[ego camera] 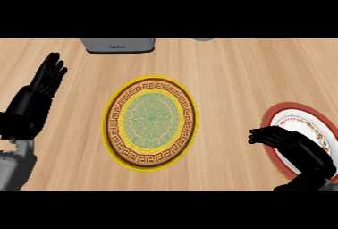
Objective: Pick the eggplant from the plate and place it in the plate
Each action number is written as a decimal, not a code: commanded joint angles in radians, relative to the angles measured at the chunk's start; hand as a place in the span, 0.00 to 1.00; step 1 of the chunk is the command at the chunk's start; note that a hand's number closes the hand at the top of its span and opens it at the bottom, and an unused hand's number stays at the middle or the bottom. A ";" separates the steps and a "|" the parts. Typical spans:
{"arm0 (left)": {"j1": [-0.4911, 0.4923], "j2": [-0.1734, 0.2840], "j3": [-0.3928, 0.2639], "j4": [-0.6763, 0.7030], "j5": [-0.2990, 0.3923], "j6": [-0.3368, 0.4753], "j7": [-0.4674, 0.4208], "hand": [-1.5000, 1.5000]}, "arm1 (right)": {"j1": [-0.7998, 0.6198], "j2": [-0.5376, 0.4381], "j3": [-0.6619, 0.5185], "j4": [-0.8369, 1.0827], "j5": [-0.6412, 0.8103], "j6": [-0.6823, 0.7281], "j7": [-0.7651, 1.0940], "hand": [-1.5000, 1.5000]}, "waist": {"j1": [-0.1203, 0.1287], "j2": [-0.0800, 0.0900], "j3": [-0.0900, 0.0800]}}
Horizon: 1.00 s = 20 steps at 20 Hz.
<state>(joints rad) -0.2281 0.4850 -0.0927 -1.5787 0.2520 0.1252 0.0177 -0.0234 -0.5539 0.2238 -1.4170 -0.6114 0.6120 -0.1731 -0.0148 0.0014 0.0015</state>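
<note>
A large plate (149,123) with a yellow rim, a brown key-pattern band and a green centre lies in the middle of the counter, with nothing on it. A second plate (310,123), white with a red rim, lies at the right edge. My right hand (287,141) hangs over the left part of the red-rimmed plate, its fingers curled down and inward at its left end. The eggplant does not show on either plate; the curled right hand hides it. My left hand (41,85) rests open at the left edge, fingers up.
A grey appliance (119,45) stands at the counter's back edge, left of centre. A small grey object (204,39) peeks in at the back, further right. Bare wood lies between the two plates.
</note>
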 commanded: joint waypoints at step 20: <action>-0.028 -0.045 -0.016 -0.024 -0.038 -0.027 0.045 0.50 | -0.404 -0.476 0.029 0.185 0.432 0.543 0.050 0.00 | 0.053 0.005 0.000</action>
<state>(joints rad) -0.2859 0.4455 -0.1073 -1.5873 0.2224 0.0963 0.0716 -0.3911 -0.9923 0.1983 -1.2386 -0.2652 0.9833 -0.0756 0.0363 0.0073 0.0013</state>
